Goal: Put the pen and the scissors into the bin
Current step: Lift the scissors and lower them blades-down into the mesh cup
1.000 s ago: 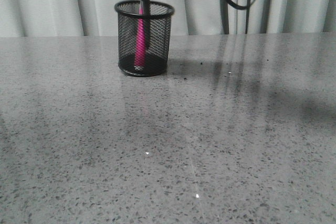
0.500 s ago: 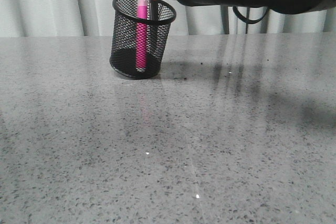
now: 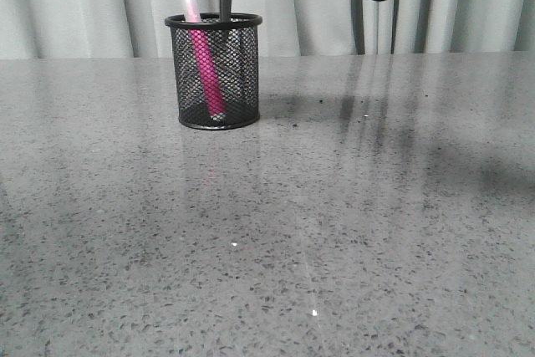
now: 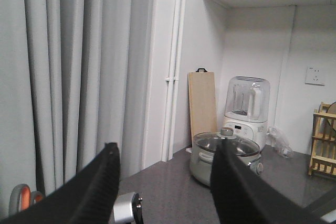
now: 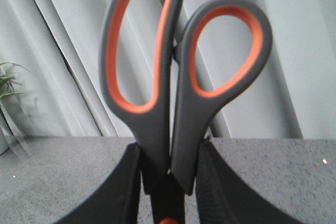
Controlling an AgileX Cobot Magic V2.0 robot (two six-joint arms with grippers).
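The grey speckled table (image 3: 334, 232) is seen bare except for the bin (image 3: 213, 73), which stands upright toward the back, left of centre. The scissors (image 5: 173, 87) are held upright by the right gripper (image 5: 167, 179), whose fingers are closed on the shanks just below the handles; the blades are lowered through the bin's rim. The pen (image 3: 202, 60) is leaned inside the bin, its pale cap raised above the rim. The left gripper (image 4: 165, 182) is held spread apart and empty, away from the table. A tip-over is judged the main risk: the light bin could be dragged or toppled if the blades are pressed sideways against the mesh, or the pen jammed beneath them.
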